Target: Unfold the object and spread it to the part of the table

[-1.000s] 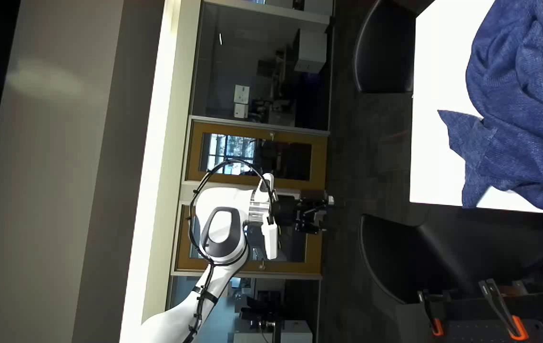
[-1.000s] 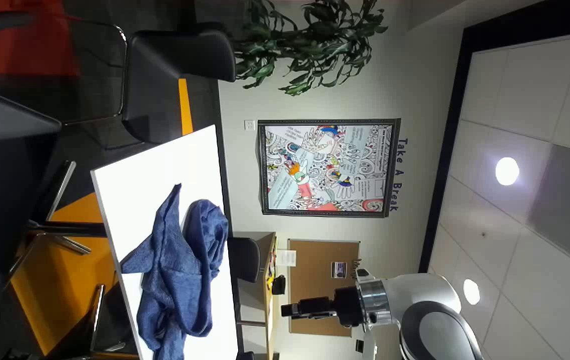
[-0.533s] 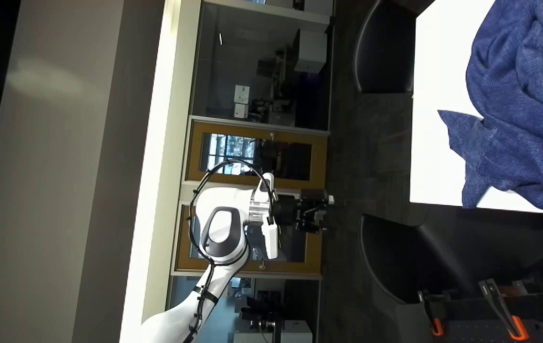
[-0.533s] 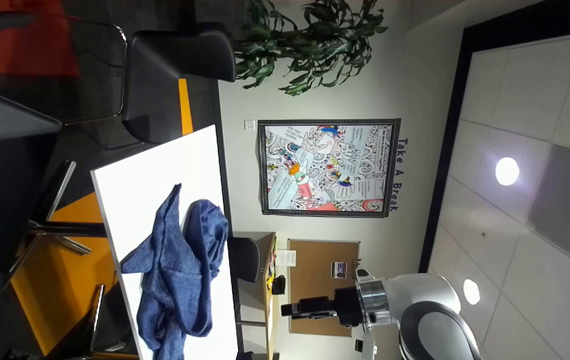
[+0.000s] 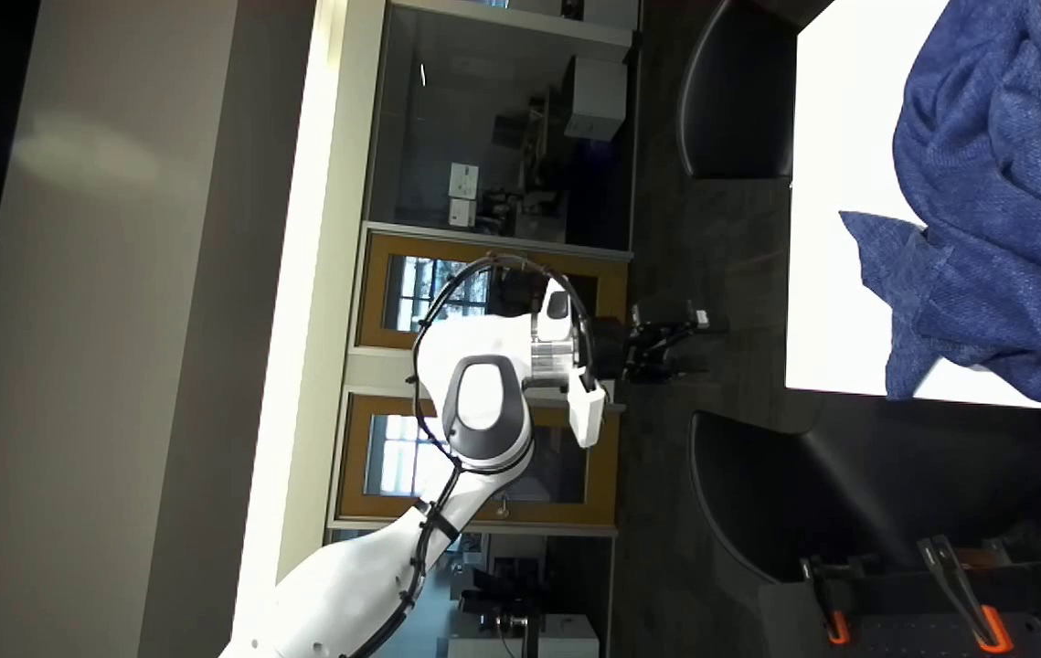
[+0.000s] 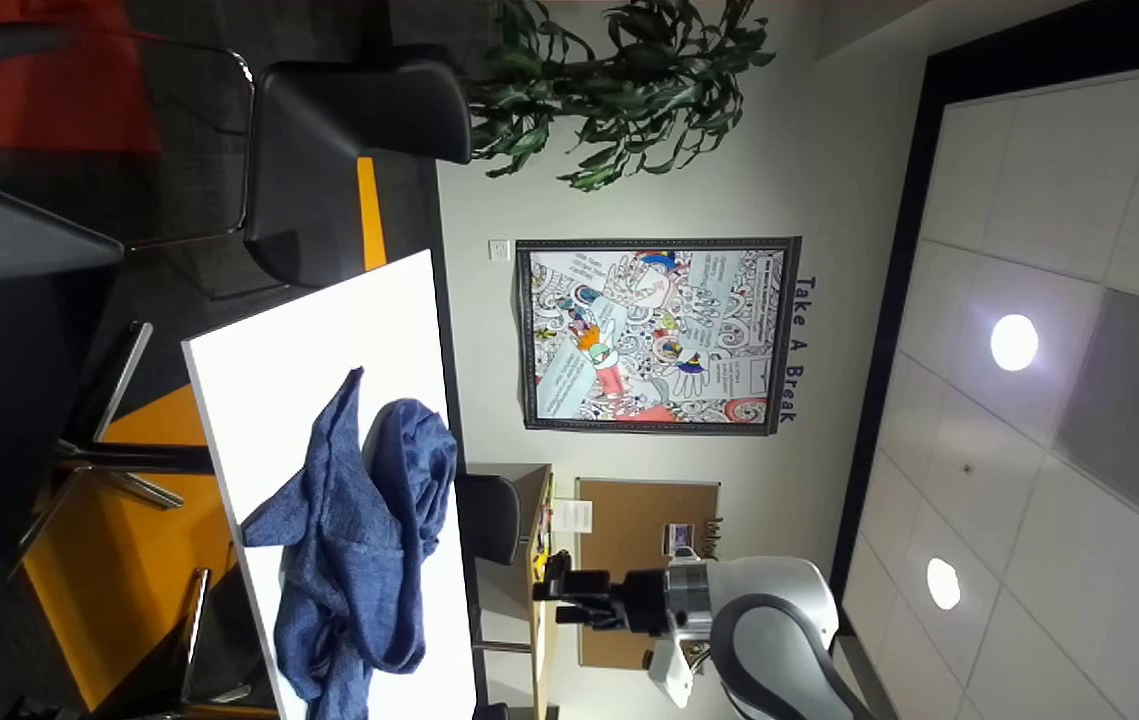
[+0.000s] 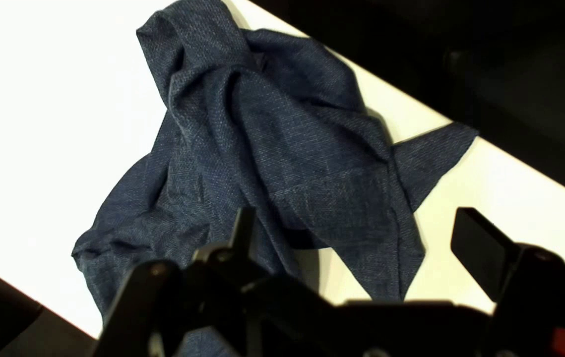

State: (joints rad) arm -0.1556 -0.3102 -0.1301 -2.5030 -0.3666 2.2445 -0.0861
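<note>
The dark-blue cloth [image 5: 1004, 228] lies bunched with many folds on the white table [image 5: 835, 311]. In an exterior view the cloth [image 6: 359, 540] covers the lower part of the table [image 6: 279, 390], with a narrow pointed end reaching along it. In the wrist view the cloth [image 7: 312, 139] lies below the gripper [image 7: 356, 223], and one corner reaches the table edge. The gripper is open and empty, its fingers [image 7: 475, 253] wide apart. In both exterior views the gripper [image 5: 701, 345] [image 6: 549, 602] hangs in the air above table height, apart from the cloth.
Both exterior pictures stand on their side. Dark chairs [image 5: 739, 100] [image 6: 349, 170] stand around the table. Clamps with orange ends [image 5: 963, 594] sit at a dark surface near the robot. A plant [image 6: 619, 90] and a framed poster [image 6: 659, 335] are by the wall.
Within the last half second the arm has moved down and sideways, and the gripper looks turned, so both fingers now show apart in both exterior views. The cloth has not moved.
</note>
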